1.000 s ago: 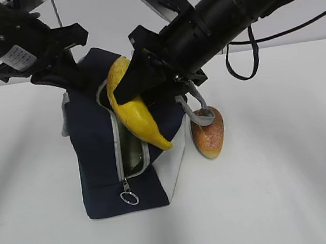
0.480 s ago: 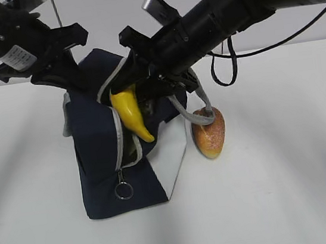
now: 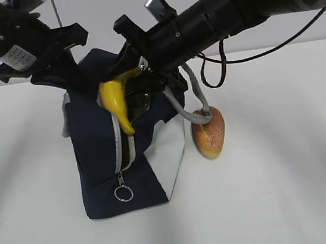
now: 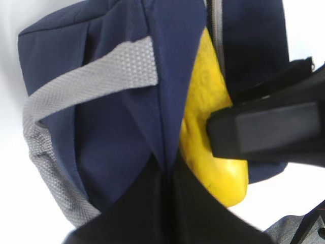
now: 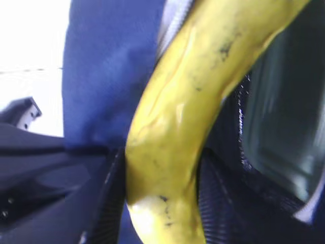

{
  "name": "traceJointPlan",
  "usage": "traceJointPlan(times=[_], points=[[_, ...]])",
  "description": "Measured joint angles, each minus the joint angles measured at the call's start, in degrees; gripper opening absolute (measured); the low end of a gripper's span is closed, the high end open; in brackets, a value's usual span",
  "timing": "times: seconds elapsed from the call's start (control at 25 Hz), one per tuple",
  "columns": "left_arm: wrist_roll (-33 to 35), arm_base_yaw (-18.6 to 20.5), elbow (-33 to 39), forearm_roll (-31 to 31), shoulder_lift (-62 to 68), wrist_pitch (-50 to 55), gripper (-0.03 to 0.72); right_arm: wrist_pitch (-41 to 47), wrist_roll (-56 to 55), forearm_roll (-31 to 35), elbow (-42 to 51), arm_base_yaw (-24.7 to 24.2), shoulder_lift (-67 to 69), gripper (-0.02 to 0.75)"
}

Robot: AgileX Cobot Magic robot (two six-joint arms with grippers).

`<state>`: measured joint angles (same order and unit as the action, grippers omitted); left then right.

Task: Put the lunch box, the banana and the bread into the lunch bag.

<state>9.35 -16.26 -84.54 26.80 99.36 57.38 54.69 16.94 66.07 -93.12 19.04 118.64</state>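
So the right gripper (image 3: 136, 83) is clamping the banana (image 3: 116, 103) between its dark fingers (image 5: 216, 203), and from where I'm standing the fruit is hanging tip-down into the unzipped mouth of the lunch bag (image 3: 100, 166). The upper part of the banana is sitting above the opening, the lower tip is dipping just inside the grey zipper edge. In the right wrist view the banana (image 5: 177, 127) is filling most of the shot, with navy fabric on one side and something greenish and glassy showing deep in the bag on the other, too blurry for me to call.

The left gripper (image 3: 62, 66) is pinching the navy fabric at the top rim of the bag and holding that side up; in the left wrist view its dark tips are closing on a fold of cloth right next to the banana (image 4: 213, 152).

Further out, the bread (image 3: 208, 133) is lying on the white table (image 3: 280, 191) just beside the bag's pale end panel, with one grey handle (image 3: 201, 114) draping over its top. The ring pull (image 3: 123, 193) is dangling at the low end of the zipper.
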Motion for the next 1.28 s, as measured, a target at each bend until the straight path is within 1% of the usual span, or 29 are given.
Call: traceJointPlan(times=[0.36,0.6,0.68,0.76,0.84,0.88,0.96,1.08,1.16,1.28], points=[[0.0,0.0,0.0,0.05,0.0,0.22,-0.003,-2.51,-0.16,1.76,0.0,0.0,1.4,0.31],[0.0,0.0,0.0,0.21,0.0,0.34,-0.003,-2.5,-0.16,-3.64,-0.05,0.0,3.07,0.315],[0.0,0.0,0.0,0.26,0.0,0.37,-0.003,-2.1,-0.04,-4.35,-0.05,0.0,3.07,0.344],[0.0,0.0,0.0,0.26,0.0,0.37,-0.003,-1.8,-0.04,-4.48,-0.05,0.0,3.07,0.416],[0.0,0.0,0.0,0.26,0.0,0.37,-0.003,-1.39,-0.04,-4.61,-0.14,0.0,3.07,0.507],[0.0,0.0,0.0,0.26,0.0,0.37,-0.003,-0.64,0.09,-4.65,-0.51,0.0,3.14,0.537],[0.0,0.0,0.0,0.26,0.0,0.37,-0.003,1.21,1.42,-5.03,-1.32,0.0,3.14,0.562],[0.0,0.0,0.0,0.26,0.0,0.37,-0.003,3.99,4.36,-6.07,-1.97,0.0,2.47,0.573],[0.0,0.0,0.0,0.26,0.0,0.37,-0.003,4.6,4.9,-8.38,-1.97,0.0,0.47,0.575],[0.0,0.0,0.0,0.26,0.0,0.37,-0.003,4.69,4.82,-13.69,-1.97,0.0,-4.09,0.575]])
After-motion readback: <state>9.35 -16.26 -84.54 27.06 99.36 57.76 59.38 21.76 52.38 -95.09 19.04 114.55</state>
